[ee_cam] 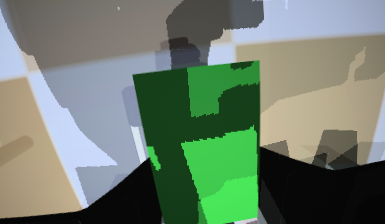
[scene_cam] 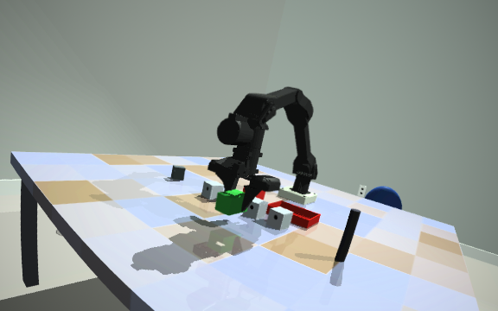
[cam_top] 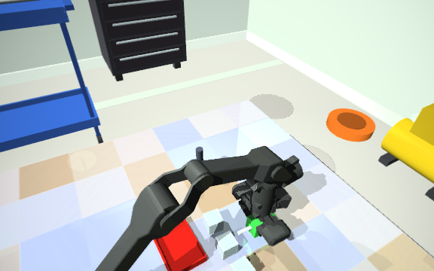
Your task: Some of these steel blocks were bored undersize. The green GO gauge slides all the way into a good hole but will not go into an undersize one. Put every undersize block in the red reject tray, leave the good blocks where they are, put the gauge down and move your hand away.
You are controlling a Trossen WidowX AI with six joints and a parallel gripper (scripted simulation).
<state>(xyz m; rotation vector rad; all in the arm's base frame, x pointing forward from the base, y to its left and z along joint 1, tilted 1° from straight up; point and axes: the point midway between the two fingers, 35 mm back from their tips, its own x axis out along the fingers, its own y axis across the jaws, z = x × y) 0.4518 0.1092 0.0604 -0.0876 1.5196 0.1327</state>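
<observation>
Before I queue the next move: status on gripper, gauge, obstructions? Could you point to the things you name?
Gripper (cam_top: pixel 258 225) (scene_cam: pixel 237 199) (ee_cam: pixel 198 150) shut on green gauge (cam_top: pixel 254 225) (scene_cam: pixel 230 202) (ee_cam: pixel 220 165). Gauge held off the table. Steel blocks (cam_top: pixel 227 245) (scene_cam: pixel 279 218) close beside it.

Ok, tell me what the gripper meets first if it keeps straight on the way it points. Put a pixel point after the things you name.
Probably the table (cam_top: pixel 51 203) (scene_cam: pixel 292 281) (ee_cam: pixel 313 110), with the gauge (cam_top: pixel 255 226) (scene_cam: pixel 228 204) (ee_cam: pixel 220 160) in the gripper (cam_top: pixel 261 222) (scene_cam: pixel 238 199) (ee_cam: pixel 198 150) likely touching first; its height is hard to judge.
</observation>
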